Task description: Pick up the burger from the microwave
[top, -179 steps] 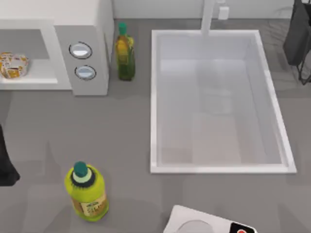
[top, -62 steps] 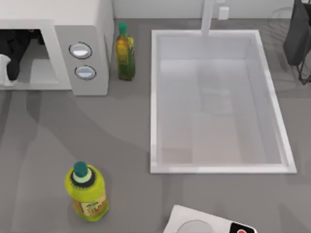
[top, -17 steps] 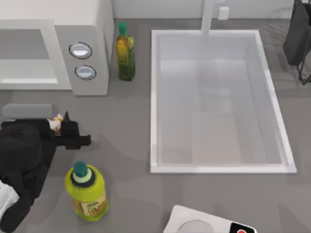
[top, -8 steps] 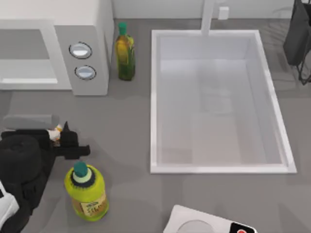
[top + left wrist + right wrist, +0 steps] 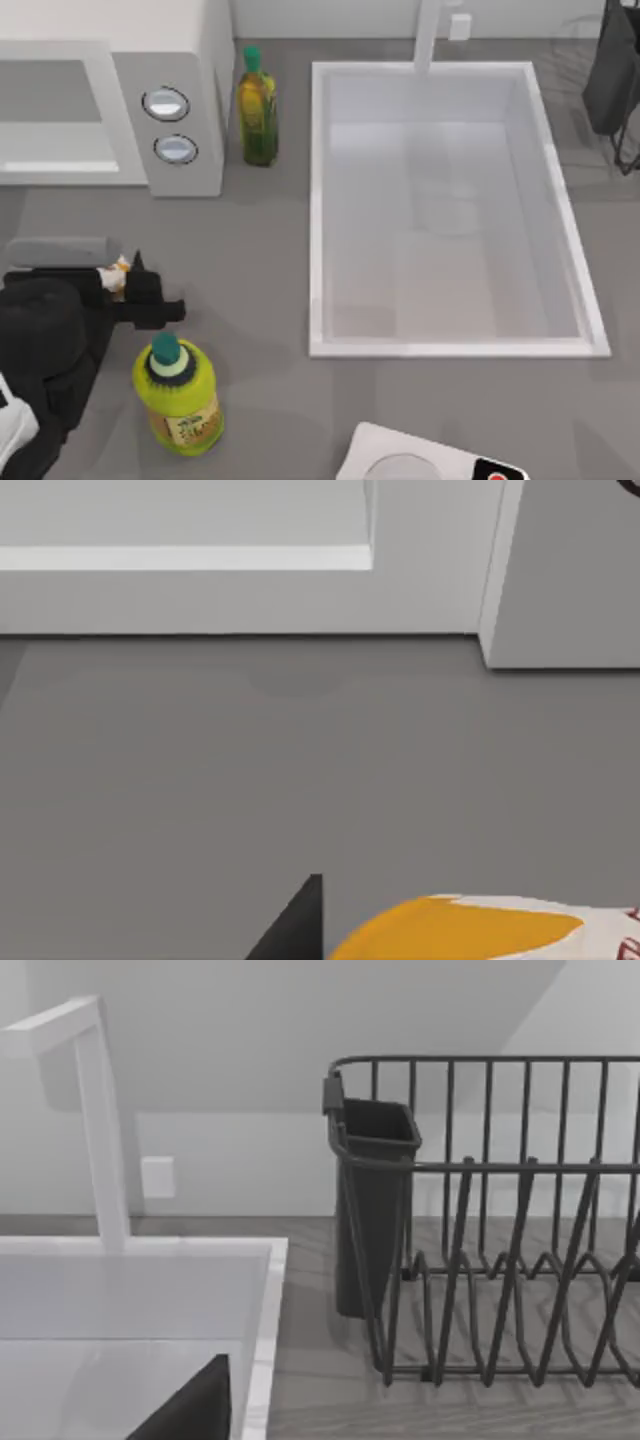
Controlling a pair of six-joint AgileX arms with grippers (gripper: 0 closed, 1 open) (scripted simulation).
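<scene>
- Left gripper (image 5: pixel 122 277) sits low over the bench near its left edge, in front of the microwave (image 5: pixel 110 95); its black fingers close narrowly on the burger (image 5: pixel 115 275), of which an orange-and-white sliver shows between them.
- Left wrist view: the burger's (image 5: pixel 470 930) orange and white surface lies right at the camera beside one dark finger (image 5: pixel 295 925), with open grey bench beyond, up to the microwave's white front.
- Burger is outside the microwave, held above the bench well apart from the cavity opening.
- Microwave cavity, at the far left corner of the bench: nothing seen inside it; two round dials (image 5: pixel 166 103) on the panel to its right.
- Yellow-green bottle (image 5: pixel 180 395) stands upright just beside the left arm, toward the front edge.
- Olive-coloured bottle (image 5: pixel 256 108) stands upright between the microwave's side and the sink's left rim.
- Sink basin (image 5: pixel 318 200) takes the middle and right of the bench; nothing seen in it. Open bench strip runs between the gripper and the sink's left rim.
- Right arm (image 5: pixel 612 75) is out of the top view; cannot tell how its gripper stands. Right wrist view shows a dark wire dish rack (image 5: pixel 500 1260) with a cutlery cup (image 5: pixel 370 1210).
</scene>
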